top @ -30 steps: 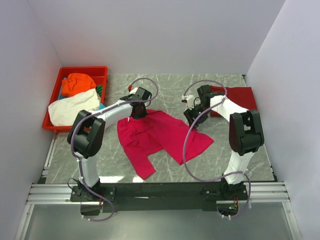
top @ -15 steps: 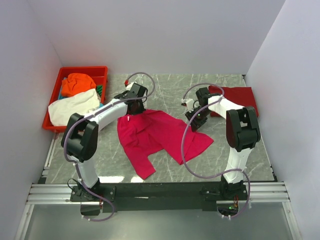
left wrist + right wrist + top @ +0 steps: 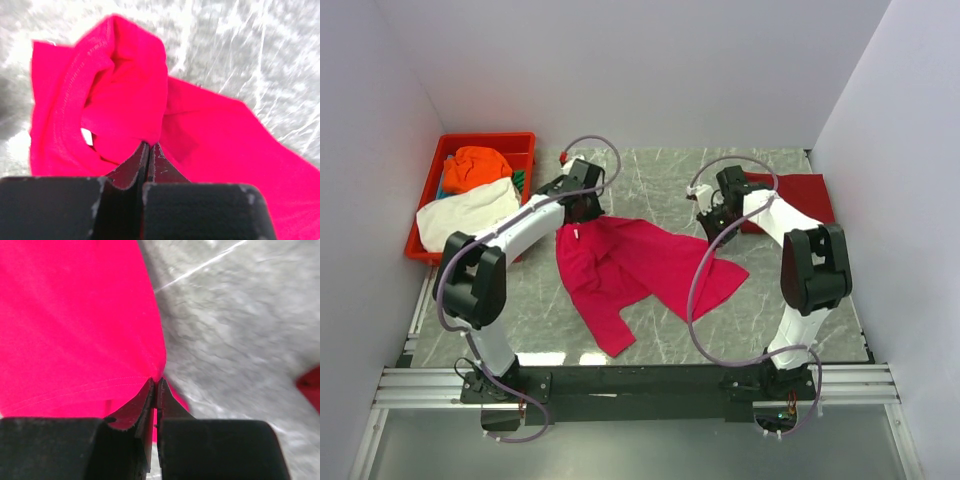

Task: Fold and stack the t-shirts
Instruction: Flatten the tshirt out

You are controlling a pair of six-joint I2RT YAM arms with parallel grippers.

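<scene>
A bright pink-red t-shirt (image 3: 640, 268) lies spread and rumpled on the marble table. At its back-left corner my left gripper (image 3: 584, 212) is shut on cloth beside the collar (image 3: 75, 90), which bunches up over the fingertips (image 3: 160, 162). On the back-right side my right gripper (image 3: 713, 226) is shut on the shirt's edge (image 3: 150, 360), the cloth pinched between its fingertips (image 3: 142, 400). A darker red t-shirt (image 3: 798, 197) lies folded flat at the back right, and a corner of it (image 3: 312, 382) shows in the right wrist view.
A rigid red tray (image 3: 428, 195) stands at the back left, holding an orange shirt (image 3: 475, 165), a white shirt (image 3: 465, 215) that hangs over the rim, and a bit of teal cloth (image 3: 520, 180). White walls close the table on three sides.
My right gripper has moved onto the shirt's back-right edge and shut on it. My left gripper has drawn the collar corner back and to the left, and the shirt has shifted with it.
</scene>
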